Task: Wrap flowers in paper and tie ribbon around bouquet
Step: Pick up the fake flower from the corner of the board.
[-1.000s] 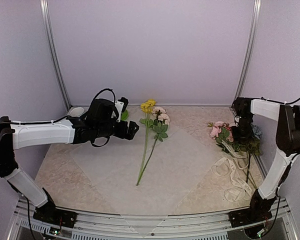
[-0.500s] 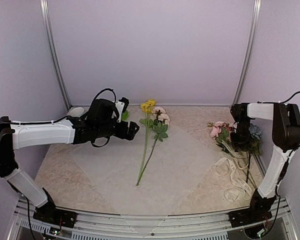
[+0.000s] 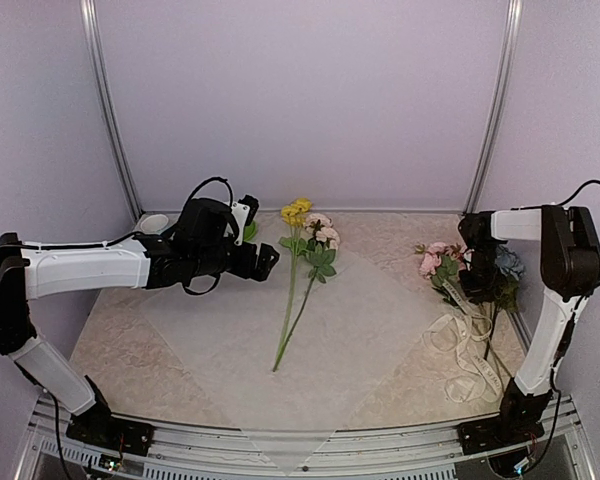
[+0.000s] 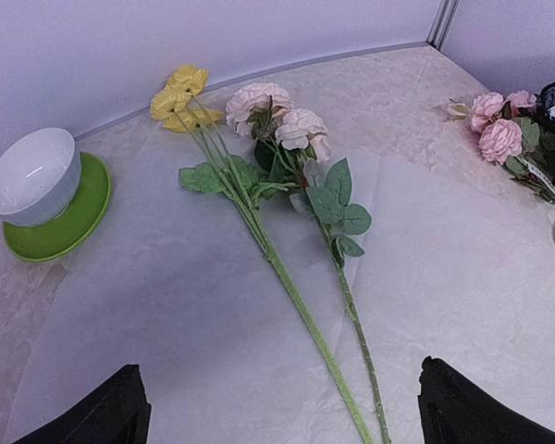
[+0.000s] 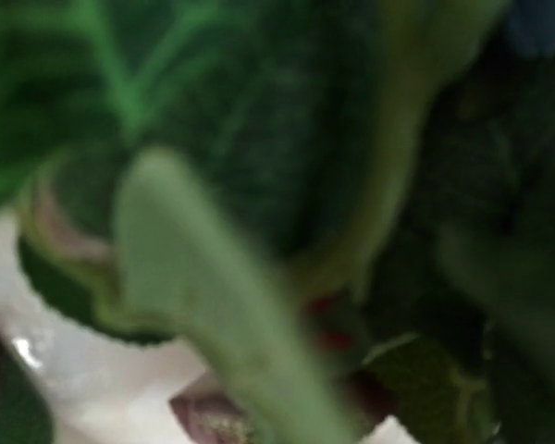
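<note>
**Changes since the earlier frame.** The right arm has moved down. Its right gripper point(image 3: 478, 283) has gone from part-open to closed, set down into the bunch point(image 3: 450, 268). The long stem of the bunch that trails toward the near edge has shifted slightly. The left arm, the paper and the two stems have not moved.

**Right gripper.** Jaws closed and buried among leaves and stems at the far right of the table point(image 3: 110, 340). The wrist view is filled with blurred green stem and leaf, so it cannot be told whether a stem is pinched.

**Left gripper** point(image 3: 270, 260). Jaws spread wide and holding nothing. It hangs above the far left part of the paper, and its dark fingers point(image 4: 111, 412) frame the two stems in the wrist view.

**Paper** point(image 3: 360, 330). A translucent white sheet lying flat at the centre of the table like a diamond, with one corner over the near edge.

**Two stems** point(image 3: 292, 310). One has yellow blooms and one has pink roses. They lie side by side on the paper, heads to the far side and cut ends toward the near side.

**Bunch.** Pink roses, a blue cluster and green leaves, lying off the paper beside its right corner.

**Ribbon** point(image 3: 467, 350). Cream loops loose on the table, just near of the bunch and crossing its stems.

**Bowl** point(image 4: 32, 174). White, standing on a green plate point(image 4: 74, 222) at the far left, just beside the paper's edge.
</note>
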